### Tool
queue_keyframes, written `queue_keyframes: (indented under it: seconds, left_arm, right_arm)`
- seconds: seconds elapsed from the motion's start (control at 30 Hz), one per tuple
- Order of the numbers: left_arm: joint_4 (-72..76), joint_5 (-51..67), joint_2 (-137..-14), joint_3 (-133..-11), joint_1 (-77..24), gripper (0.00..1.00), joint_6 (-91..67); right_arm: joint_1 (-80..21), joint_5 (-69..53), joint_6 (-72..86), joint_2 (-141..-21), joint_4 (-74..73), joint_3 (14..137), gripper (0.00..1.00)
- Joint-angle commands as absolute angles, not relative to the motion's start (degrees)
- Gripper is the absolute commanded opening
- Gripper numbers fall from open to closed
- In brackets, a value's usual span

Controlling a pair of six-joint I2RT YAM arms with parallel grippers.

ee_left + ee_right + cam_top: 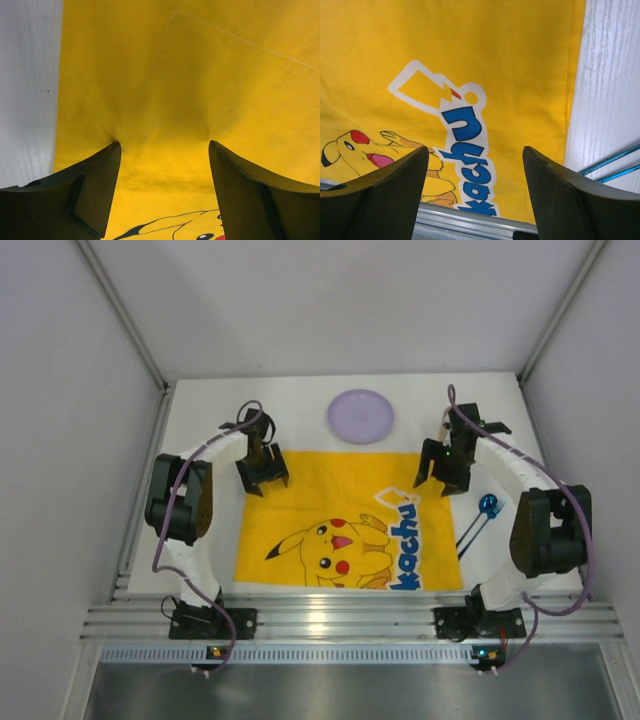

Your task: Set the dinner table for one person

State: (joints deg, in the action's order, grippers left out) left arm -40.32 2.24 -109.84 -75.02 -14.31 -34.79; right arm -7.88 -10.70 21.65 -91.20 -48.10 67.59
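The dinner table (300,400) is a white top with a yellow Pikachu-printed mat (340,525) spread flat at its near middle. My left gripper (262,472) is open over the mat's far left corner. In the left wrist view its fingertips (114,148) rest against the yellow cloth (200,90), which puckers slightly at the left tip, and nothing lies between them. My right gripper (445,468) is open over the mat's far right part. In the right wrist view it (475,147) hangs above the blue lettering (470,150), holding nothing.
A lilac plate (360,416) sits on the table beyond the mat. Blue utensils (478,520), thin rods with a round blue head, lie right of the mat; the rods (610,162) show beside the mat's edge. A ribbed aluminium rail (330,615) edges the near side.
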Motion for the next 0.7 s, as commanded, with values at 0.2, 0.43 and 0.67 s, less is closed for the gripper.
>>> queue_keyframes:
  seconds: [0.2,0.43,0.67]
  left_arm:
    - [-38.23,1.76,-116.45,-76.64,-7.74,0.75,-32.79]
    - [-39.90,1.66,-113.65,-73.39,-6.86,0.74,-33.22]
    - [-41.30,4.66,-108.90,-71.54,-6.86,0.74,-35.24]
  right_arm:
    - [-10.02,-13.71,23.20,-97.46,-47.20,80.13,0.76]
    - [-11.78,-20.21,27.33,-108.61,-43.25,93.33,0.75]
    - [-12.13,-21.71,34.79,-118.73,-36.05,104.66,0.74]
